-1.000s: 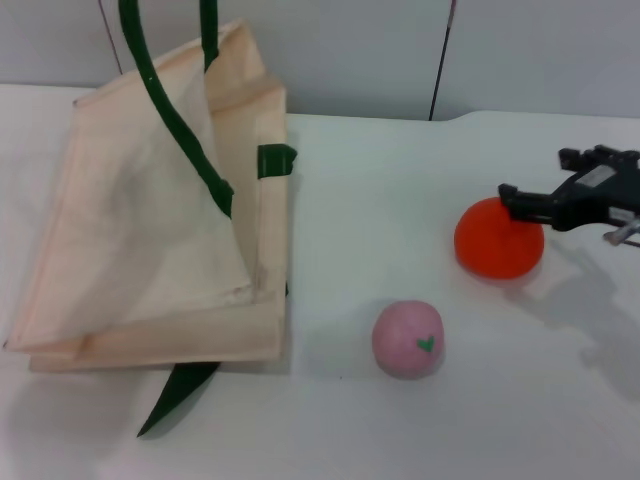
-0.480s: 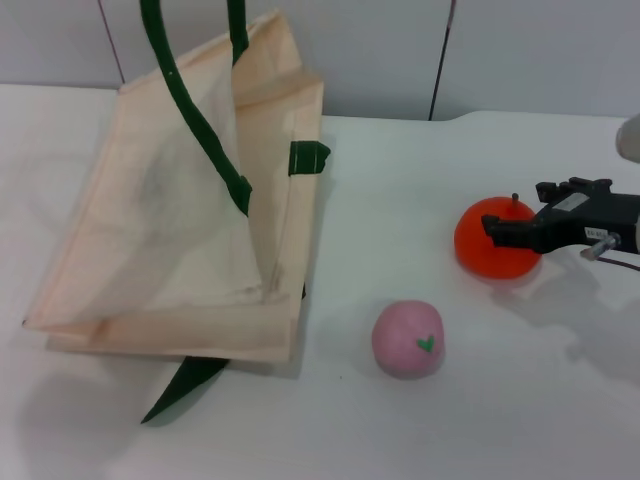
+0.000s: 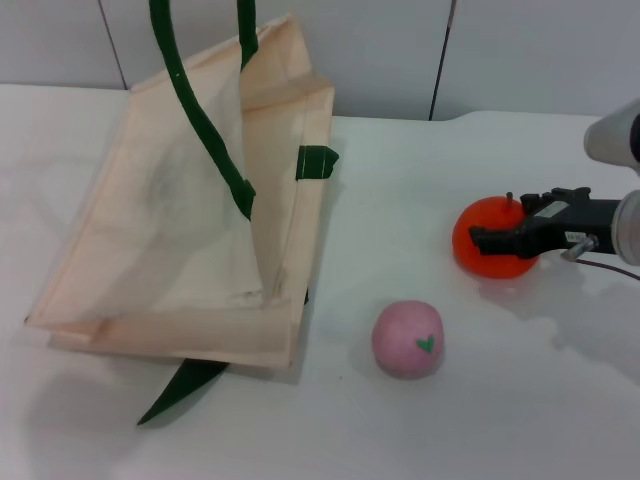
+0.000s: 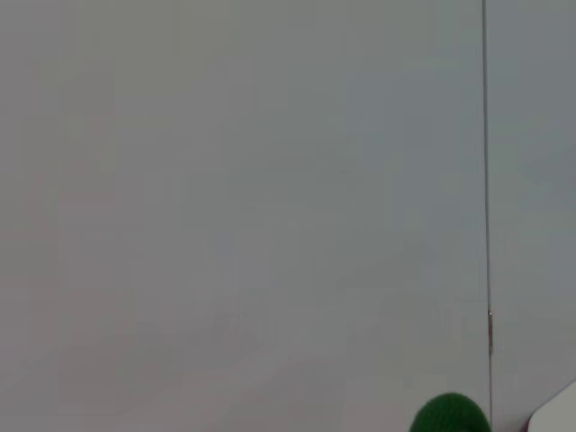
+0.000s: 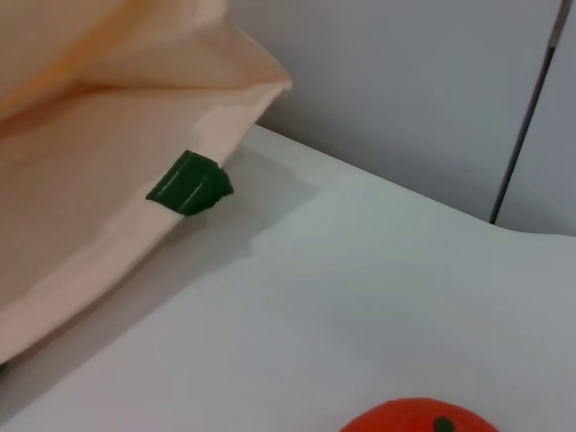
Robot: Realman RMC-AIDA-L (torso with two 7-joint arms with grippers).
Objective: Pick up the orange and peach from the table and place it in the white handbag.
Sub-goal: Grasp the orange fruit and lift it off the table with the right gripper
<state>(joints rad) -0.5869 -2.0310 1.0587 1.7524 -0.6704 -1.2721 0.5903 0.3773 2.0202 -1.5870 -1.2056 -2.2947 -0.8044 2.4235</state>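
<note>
Handbag first, on the left: the white handbag [image 3: 190,210] lies on the tabletop [image 3: 400,200] with its mouth lifted open, its dark green handles [image 3: 200,120] rising out of the top of the head view — the left pincer is not visible anywhere. Nearer the middle and toward the front sits the peach [image 3: 408,339], leaf mark facing up, apart from the bag. Farther right rests the orange [image 3: 497,240], on the tabletop. The right pincer [image 3: 500,240] reaches in from the right — its dark fingers lie across the orange, spread wide, not gripping it.
</note>
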